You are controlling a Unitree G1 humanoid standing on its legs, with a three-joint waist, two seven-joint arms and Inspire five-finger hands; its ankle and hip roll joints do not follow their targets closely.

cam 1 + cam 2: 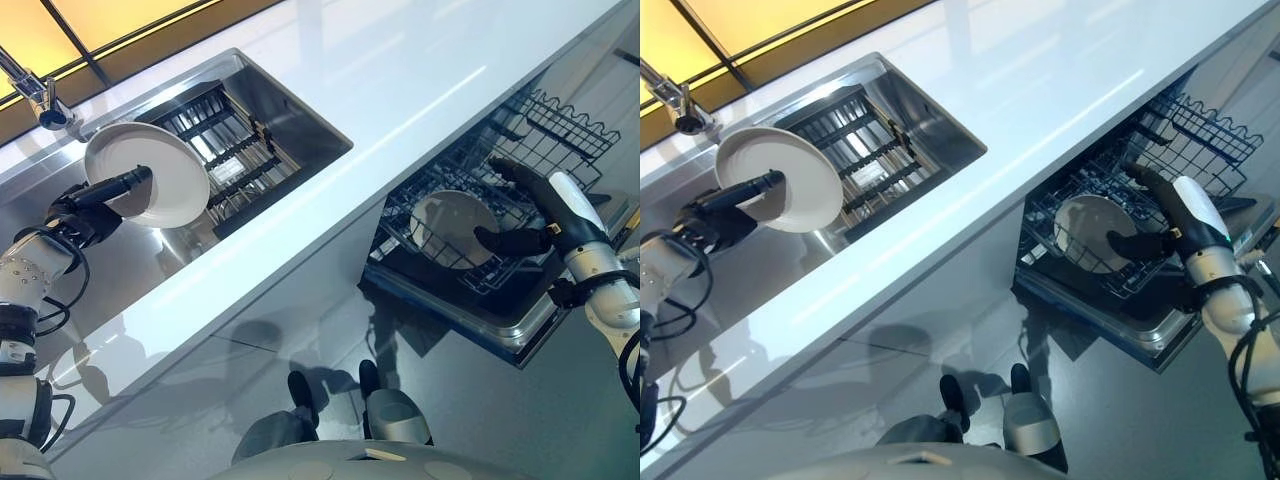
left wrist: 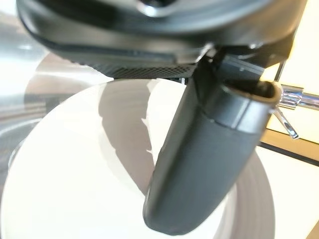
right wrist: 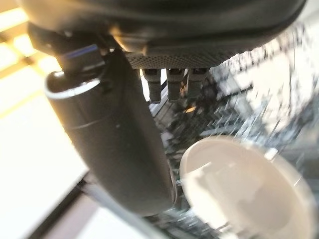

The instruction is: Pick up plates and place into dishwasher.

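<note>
My left hand (image 1: 85, 215) holds a white plate (image 1: 170, 190) up over the sink (image 1: 290, 105), tilted on edge. Its thumb (image 2: 199, 164) lies across the plate's face (image 2: 75, 174) and the fingers are behind it. A second white plate (image 1: 445, 225) leans in the lower dishwasher rack (image 1: 540, 130), below the counter. My right hand (image 1: 545, 235) spans its right side. The fingers reach straight past its upper right, clear of the plate, and the thumb (image 3: 114, 149) hovers over the right rim, not closed round it.
A dark dish rack (image 1: 230, 150) sits in the sink, with a faucet (image 1: 35, 95) at its far left. The white counter (image 1: 400, 80) runs between sink and dishwasher. The open dishwasher door (image 1: 500, 320) juts out over the grey floor.
</note>
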